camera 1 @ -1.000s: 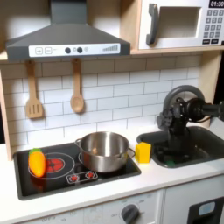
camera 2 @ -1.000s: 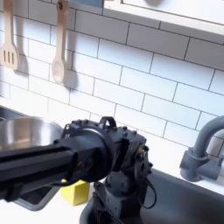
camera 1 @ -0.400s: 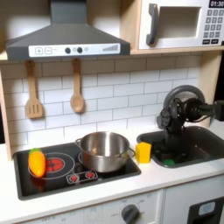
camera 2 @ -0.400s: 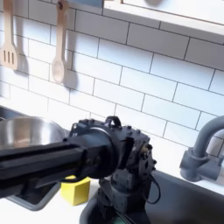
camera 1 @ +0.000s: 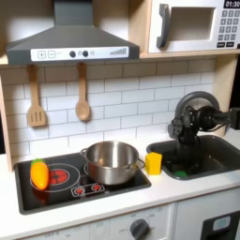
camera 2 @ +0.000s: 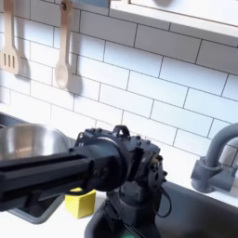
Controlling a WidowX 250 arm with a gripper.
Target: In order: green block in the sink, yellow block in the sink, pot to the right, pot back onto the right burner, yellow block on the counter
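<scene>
In the first exterior view the steel pot (camera 1: 111, 161) stands on the black cooktop's right burner. The yellow block (camera 1: 154, 164) sits on the cream counter (camera 1: 164, 187) between cooktop and sink (camera 1: 214, 153). My gripper (camera 1: 178, 169) points down into the sink's left end. A speck of green, probably the green block (camera 1: 178, 172), shows at its tips. I cannot make out how the fingers stand. In the second exterior view the black arm and gripper (camera 2: 130, 216) hang over the sink (camera 2: 200, 216), with the yellow block (camera 2: 79, 202) and pot (camera 2: 23, 144) to their left.
An orange oval toy (camera 1: 38, 174) lies on the left burner. A wooden spatula (camera 1: 36, 98) and spoon (camera 1: 82, 94) hang on the tiled wall. The grey faucet (camera 2: 216, 163) rises at the sink's far side. A hood and a microwave sit overhead.
The gripper has sunk slightly into the sink's left end and the arm has shifted a little rightward in the second exterior view. Pot and yellow block have not moved.
</scene>
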